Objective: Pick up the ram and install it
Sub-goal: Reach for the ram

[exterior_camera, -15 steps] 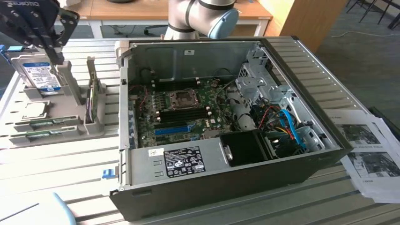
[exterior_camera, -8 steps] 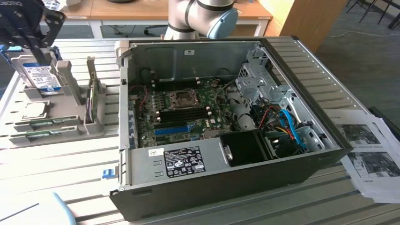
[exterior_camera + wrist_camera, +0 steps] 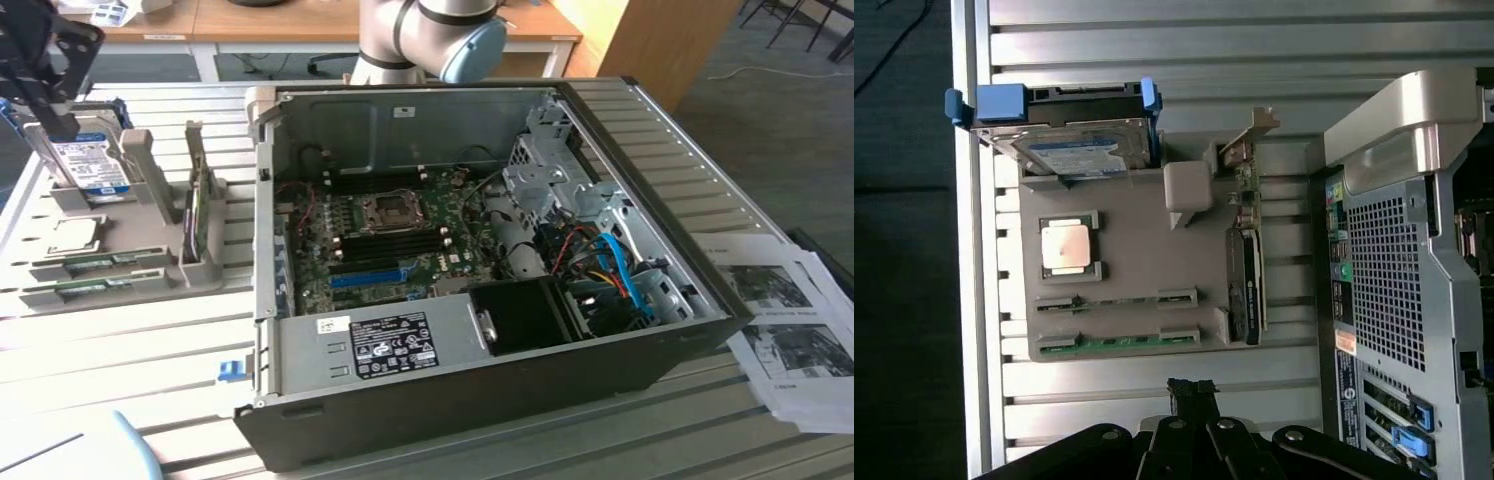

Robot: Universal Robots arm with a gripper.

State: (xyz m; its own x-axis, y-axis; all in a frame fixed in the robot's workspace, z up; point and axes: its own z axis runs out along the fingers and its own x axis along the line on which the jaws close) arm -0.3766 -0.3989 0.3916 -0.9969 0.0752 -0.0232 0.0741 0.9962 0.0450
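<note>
- My pincer (image 3: 1194,392) is closed with nothing between its fingers. It hangs above the slatted table (image 3: 1154,60), touching nothing.
- The ram (image 3: 1126,341) is a thin green stick seated between two end clips. It sits in the outermost cradle of the grey parts tray (image 3: 1139,230), on the side farthest from the hard drive (image 3: 1079,150).
- In the exterior view the ram (image 3: 80,288) lies along the tray's near edge, to the exterior view's left of the open computer case (image 3: 441,400).
- A second cradle (image 3: 1116,299) runs just beside it, so I judge there is little room on that side.
- I take it to be light and stiff but brittle: it won't sag, yet a twist or a hard squeeze could crack the board or its chips.
- It looks to stand on its long edge, showing me only a narrow strip.
- Best hold, I reckon, is across the two flat faces near the middle of its length. That stays clear of the end clips, and the grip must be firm enough that the smooth board doesn't slip.
</note>
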